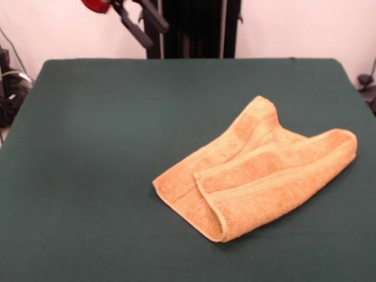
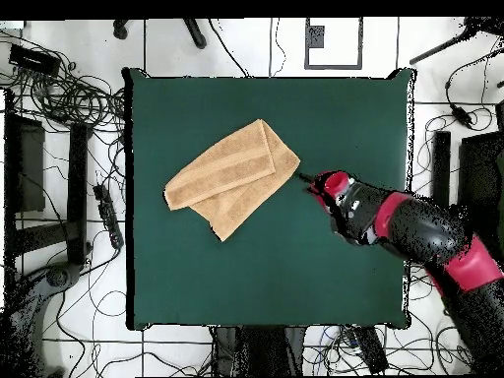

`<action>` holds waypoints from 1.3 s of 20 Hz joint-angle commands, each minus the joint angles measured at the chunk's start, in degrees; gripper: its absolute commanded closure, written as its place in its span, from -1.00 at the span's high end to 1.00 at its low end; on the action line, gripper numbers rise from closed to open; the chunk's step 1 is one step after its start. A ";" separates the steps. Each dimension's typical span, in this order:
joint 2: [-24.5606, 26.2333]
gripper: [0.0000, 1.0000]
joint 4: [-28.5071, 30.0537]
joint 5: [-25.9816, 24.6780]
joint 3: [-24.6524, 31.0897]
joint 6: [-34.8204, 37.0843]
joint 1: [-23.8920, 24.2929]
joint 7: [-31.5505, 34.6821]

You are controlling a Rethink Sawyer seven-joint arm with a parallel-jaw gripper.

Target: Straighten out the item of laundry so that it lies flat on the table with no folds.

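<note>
While the towel [image 2: 232, 176] lies folded over itself on the green surface [image 2: 266, 276], the task stands incomplete. Going left to right in the overhead view: the towel's doubled portion extends away from the end effector, one layer lapped across another at an angle; its nearest corner sits just beside the end effector [image 2: 303, 179]; the red and black arm [image 2: 413, 231] trails off behind that. In the front view the fold is confirmed, with a hemmed edge and a woven band of the upper layer lying over the lower one, and the end effector [image 1: 138, 26] shows raised at the top edge, clear of the cloth.

End effector state: open and empty.

Risks, as judged:
- Pinching at the near corner may take both layers together, so a pull would drag the whole bundle across the surface without opening it.
- A shallow descent may catch only loose terry, and the cloth would slip free mid-pull.
- Felt-like surface may grip the lower layer, producing fresh wrinkles.
</note>
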State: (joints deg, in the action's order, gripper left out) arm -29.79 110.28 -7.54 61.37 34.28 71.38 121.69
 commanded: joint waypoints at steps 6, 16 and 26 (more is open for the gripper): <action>13.87 1.00 2.35 -12.93 4.31 -9.91 -3.26 -11.03; 20.19 1.00 -2.69 -21.00 1.41 -11.15 -4.07 -10.38; 24.71 1.00 -7.36 -24.40 1.93 -10.60 -5.49 -9.32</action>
State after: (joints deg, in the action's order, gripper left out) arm -7.83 110.02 -29.04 65.09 23.98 70.57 121.68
